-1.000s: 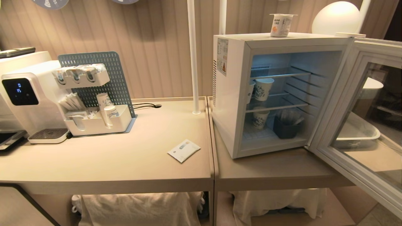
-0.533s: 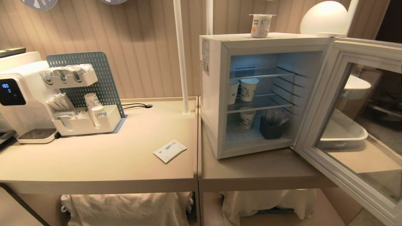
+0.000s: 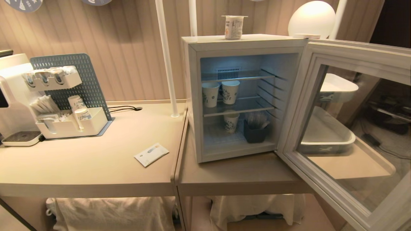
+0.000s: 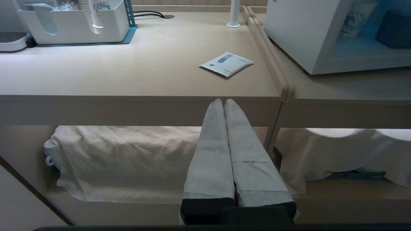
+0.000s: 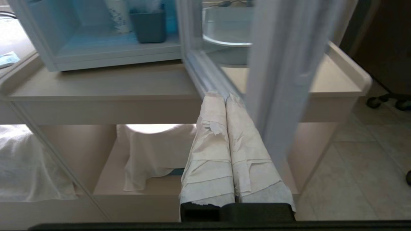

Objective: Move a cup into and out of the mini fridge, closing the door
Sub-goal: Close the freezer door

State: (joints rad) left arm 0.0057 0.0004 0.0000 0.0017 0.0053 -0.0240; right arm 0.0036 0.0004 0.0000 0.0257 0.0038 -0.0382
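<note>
Cup [image 3: 233,27] upright on mini fridge [image 3: 192,96] top, near its back edge; door [image 3: 346,128] swung wide open. Left gripper [image 4: 223,102] and right gripper [image 5: 224,95] pressed closed, empty, low before the counter [image 3: 96,166] front edge.

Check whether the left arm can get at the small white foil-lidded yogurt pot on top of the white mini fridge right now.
Probably not yet. The small white foil-lidded yogurt pot stands uncovered atop the white mini fridge, but the left end effector hangs shut, low before the table's edge.
</note>
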